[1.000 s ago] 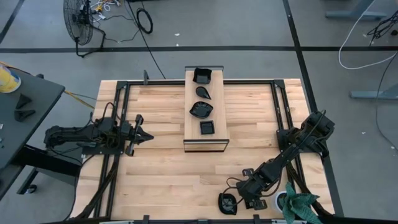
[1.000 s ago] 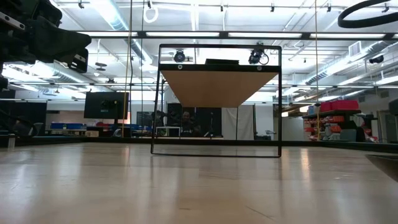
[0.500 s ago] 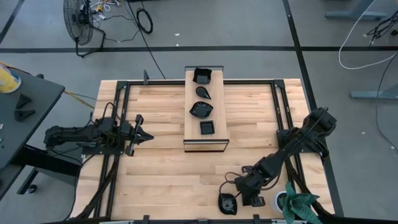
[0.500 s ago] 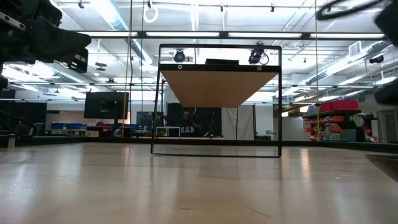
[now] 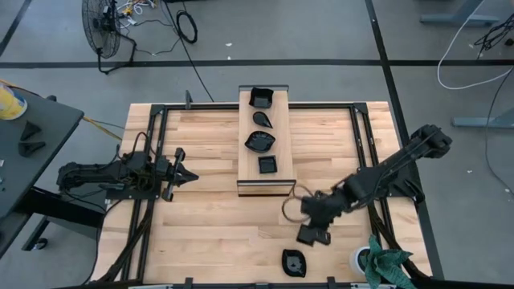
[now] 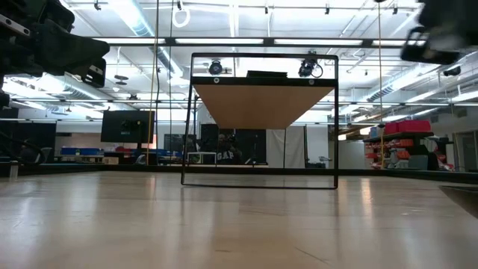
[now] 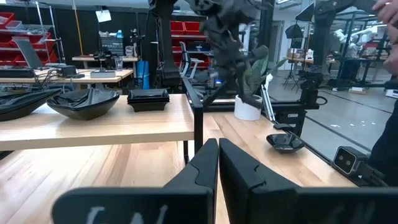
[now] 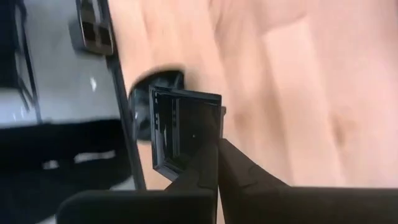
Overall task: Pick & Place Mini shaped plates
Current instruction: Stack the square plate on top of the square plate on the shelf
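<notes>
A long light wooden board (image 5: 266, 183) lies across the table's middle and carries several glossy black dishes: a square one (image 5: 260, 98), a leaf (image 5: 263, 119), a wavy one (image 5: 259, 141) and a small square (image 5: 267, 164). Another black dish (image 5: 294, 262) rests flat on the table near the near edge. My right gripper (image 5: 312, 224) hovers right of the board's near end, shut on a square black dish (image 5: 309, 234). My left gripper (image 5: 191, 174) waits left of the board, shut and empty. My right gripper pinches the square black dish (image 8: 183, 134) by one side of its rim (image 8: 210, 149) between its two fingers. The dish is lifted clear of the table and sits roughly level in the hold, its hollow turned up.
A white cup (image 5: 361, 258) and a green plant (image 5: 386, 265) sit at the table's near right corner. Black frame rails (image 5: 359, 128) run along both sides of the table. Bare wood lies between the board and the near edge.
My right gripper has moved from the near edge, beside the dish lying there, up and toward the far edge and the board's near end, with the square dish in its fingers. That dish on the table has stayed put. The left arm has kept still.
</notes>
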`<control>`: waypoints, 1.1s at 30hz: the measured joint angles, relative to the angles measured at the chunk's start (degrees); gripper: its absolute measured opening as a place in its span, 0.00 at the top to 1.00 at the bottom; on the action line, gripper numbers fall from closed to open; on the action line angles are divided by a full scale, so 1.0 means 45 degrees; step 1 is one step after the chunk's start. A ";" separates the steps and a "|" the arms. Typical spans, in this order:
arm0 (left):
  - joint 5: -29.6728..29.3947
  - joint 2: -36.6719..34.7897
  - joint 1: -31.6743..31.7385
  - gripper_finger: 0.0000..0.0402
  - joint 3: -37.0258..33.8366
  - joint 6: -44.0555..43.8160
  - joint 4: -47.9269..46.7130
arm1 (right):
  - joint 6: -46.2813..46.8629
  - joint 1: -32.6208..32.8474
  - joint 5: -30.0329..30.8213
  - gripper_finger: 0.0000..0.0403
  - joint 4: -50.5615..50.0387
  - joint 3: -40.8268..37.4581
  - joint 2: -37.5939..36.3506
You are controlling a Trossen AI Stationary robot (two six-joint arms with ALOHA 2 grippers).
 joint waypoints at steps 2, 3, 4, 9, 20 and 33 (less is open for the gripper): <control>-0.0002 0.0000 -0.0001 0.95 0.0000 -0.0005 0.0001 | -0.0118 -0.0526 0.0068 1.00 -0.0140 0.0007 -0.0430; -0.0002 0.0000 0.0002 0.95 -0.0004 0.0000 -0.0002 | -0.0276 -0.0780 0.0082 1.00 -0.0256 0.0012 -0.0658; -0.0002 0.0000 -0.0002 0.95 -0.0005 -0.0005 0.0002 | -0.0472 -0.1033 0.0117 1.00 -0.0416 0.0012 -0.0868; -0.0002 0.0000 -0.0002 0.95 -0.0003 -0.0005 0.0002 | -0.2078 -0.2404 0.0864 1.00 -0.1069 -0.0413 -0.1863; 0.0000 0.0000 0.0000 0.95 -0.0002 -0.0008 -0.0002 | -0.0791 -0.5697 -0.0280 1.00 -0.1130 0.0039 -0.2910; -0.0002 0.0000 0.0002 0.95 -0.0001 -0.0001 0.0002 | 0.2963 -0.6072 -0.0835 1.00 -0.0550 0.2117 -0.2631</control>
